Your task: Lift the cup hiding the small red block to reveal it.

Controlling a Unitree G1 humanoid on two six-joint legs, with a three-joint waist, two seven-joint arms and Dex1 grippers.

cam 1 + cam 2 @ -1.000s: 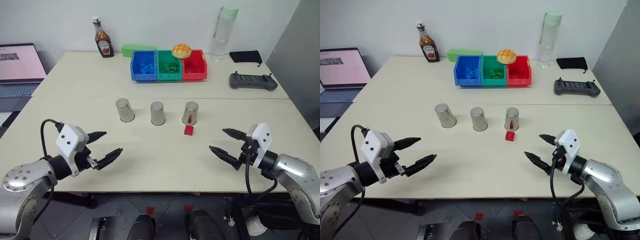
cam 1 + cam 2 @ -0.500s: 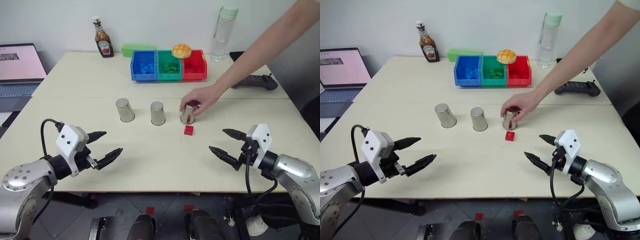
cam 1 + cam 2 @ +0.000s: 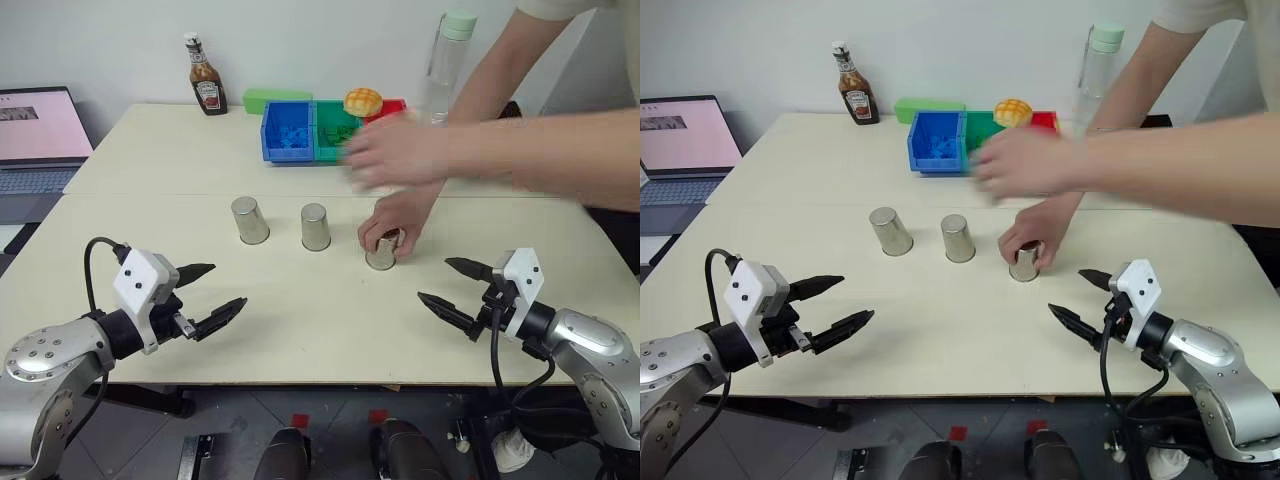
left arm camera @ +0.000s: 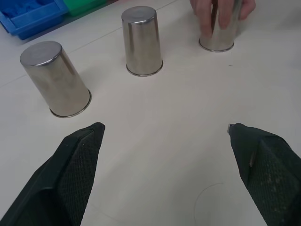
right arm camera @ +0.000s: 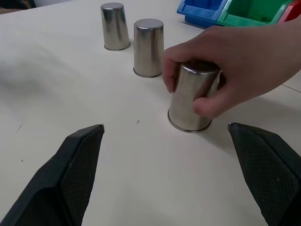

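We wait over the smooth cream table (image 3: 300,320); a person's hand (image 3: 392,220) grips the rightmost cup (image 3: 382,252), so we judge the small red block sits beneath it, hidden; best track that cup, then grasp it squarely. Left gripper (image 3: 203,295) and right gripper (image 3: 455,289) spread wide, empty; two other shiny tapered tumblers (image 3: 282,223) stand apart.

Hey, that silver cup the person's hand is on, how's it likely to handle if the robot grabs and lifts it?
The cup is smooth polished metal, so the fingers may slip on it. It tapers toward its closed top, so a grip low on its wall is probably safer. It looks thin and hollow, likely light and rigid, yet easy to tip if nudged. The person's hand covers its top for now.
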